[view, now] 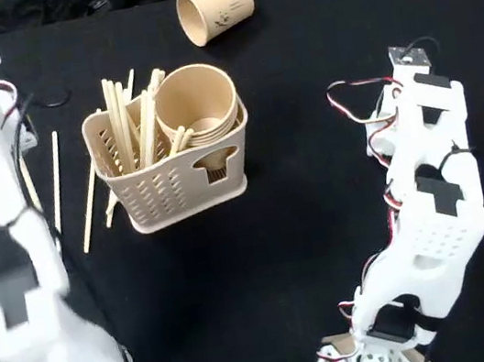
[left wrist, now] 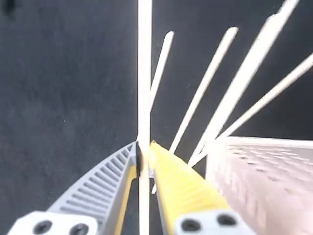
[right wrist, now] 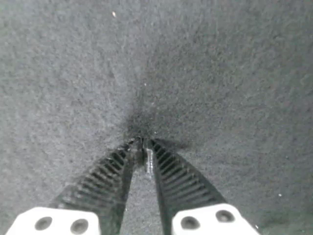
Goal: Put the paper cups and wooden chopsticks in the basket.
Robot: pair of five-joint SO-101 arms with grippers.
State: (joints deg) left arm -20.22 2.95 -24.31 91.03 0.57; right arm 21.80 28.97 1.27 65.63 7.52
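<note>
Pinching single chopstick between pressed jaws: left pincer, just left of basket. Judged step: carry this stick into basket.
- Firm grip needed; stick is thin and may pivot.
- Lift till lower end clears rim, then lower into left part, beside standing chopsticks, clear of stacked cups on right.
- Slow approach, or standing sticks get knocked out.
- Loose chopsticks lie on worktop left of basket.
- One paper cup lies on its side, far.
- Right pincer pressed together, empty, over bare worktop.
</note>
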